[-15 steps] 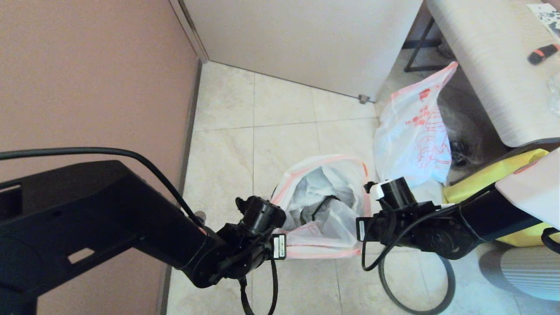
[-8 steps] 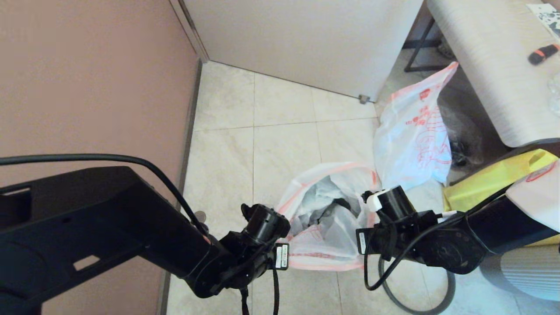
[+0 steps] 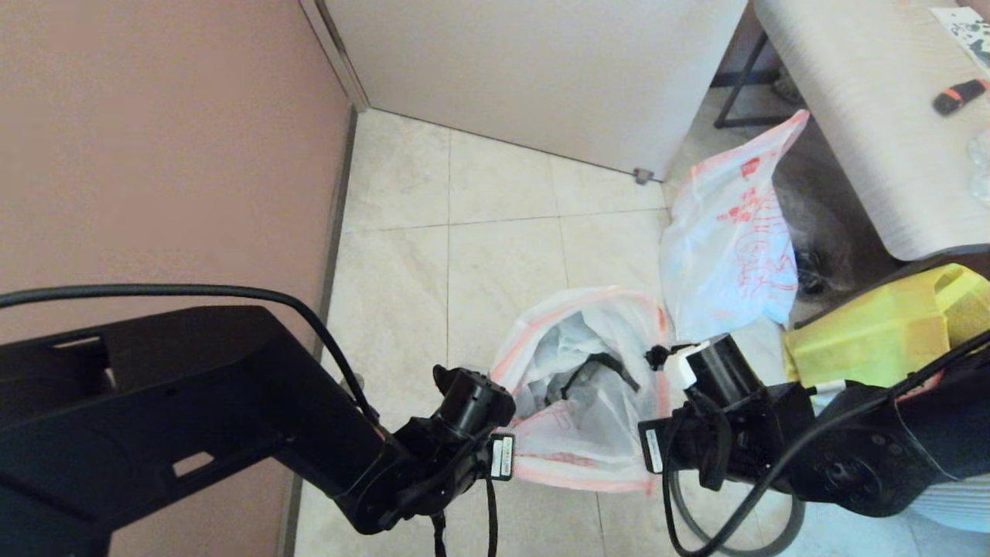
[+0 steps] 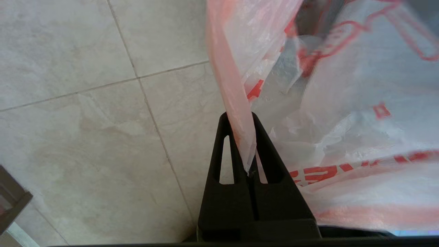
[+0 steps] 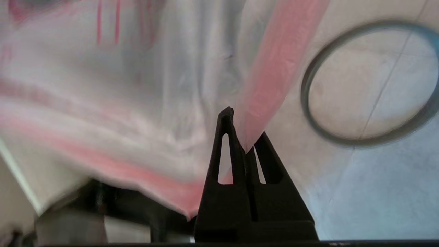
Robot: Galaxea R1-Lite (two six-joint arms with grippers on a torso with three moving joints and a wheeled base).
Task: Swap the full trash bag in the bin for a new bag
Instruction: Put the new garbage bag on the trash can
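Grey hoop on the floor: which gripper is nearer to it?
Right. The right gripper, shut on the full trash bag rim, is beside the hoop; the left gripper holds the opposite rim.

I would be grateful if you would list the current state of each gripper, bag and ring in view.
left gripper: shut on the full trash bag's pink rim.
right gripper: shut on the same rim, opposite side.
full trash bag: mouth held open between the two grippers.
new bag: on the floor beside the table, untouched.
hoop: lying flat on the floor.
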